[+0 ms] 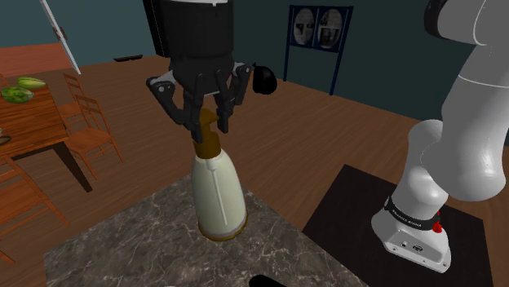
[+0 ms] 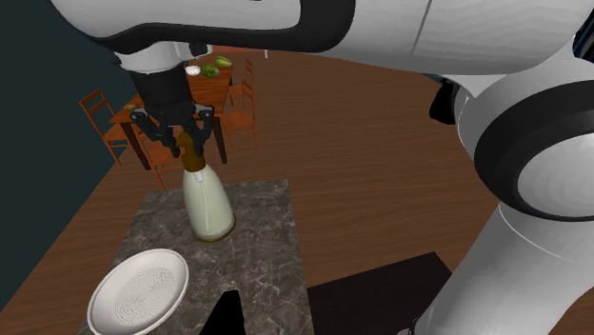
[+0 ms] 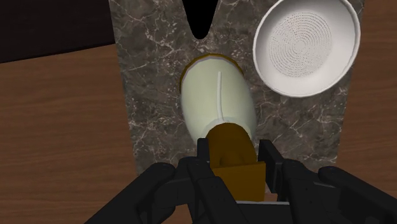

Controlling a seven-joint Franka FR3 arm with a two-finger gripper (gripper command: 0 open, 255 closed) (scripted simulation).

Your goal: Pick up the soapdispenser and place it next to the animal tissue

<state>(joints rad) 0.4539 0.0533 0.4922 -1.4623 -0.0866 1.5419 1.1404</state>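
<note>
**A:** Where does the soap dispenser [image 1: 219, 192] stand?

**B:** Upright on the marble table [image 1: 122, 236], base flat on the stone. The gripper [image 1: 205, 122] sits over it from above. Its black fingers [image 3: 272, 162] press on either side of the brown pump head [image 3: 232, 149], so it is clamped on the dispenser at the very top.

**A:** Is that a sound hold?

**B:** A workable one, I'd judge. The cream body is broad and smooth, likely too wide for these fingers, and it looks slippery. The narrow pump is the sensible place to grip. Still, if the bottle is full it will be bottom-heavy, and it could swing or twist between the pads. It wants a slow, straight lift.

**A:** What is around the dispenser?

**B:** A white dish [image 2: 138, 290] lies on the same slab, near the dispenser but not touching it, on the side away from the dining table [image 2: 205, 90]. On that same side a black shape [image 3: 200, 16] cuts into the table's edge; I cannot tell what it is. The dining table and its chairs [image 1: 90, 130] stand well apart from the dispenser, out on the wooden floor.

**A:** Is anything in the way?

**B:** Only the dish is close enough to clip on a low carry. I cannot make out an animal tissue for certain, so where to set the dispenser down is still unsettled.
</note>
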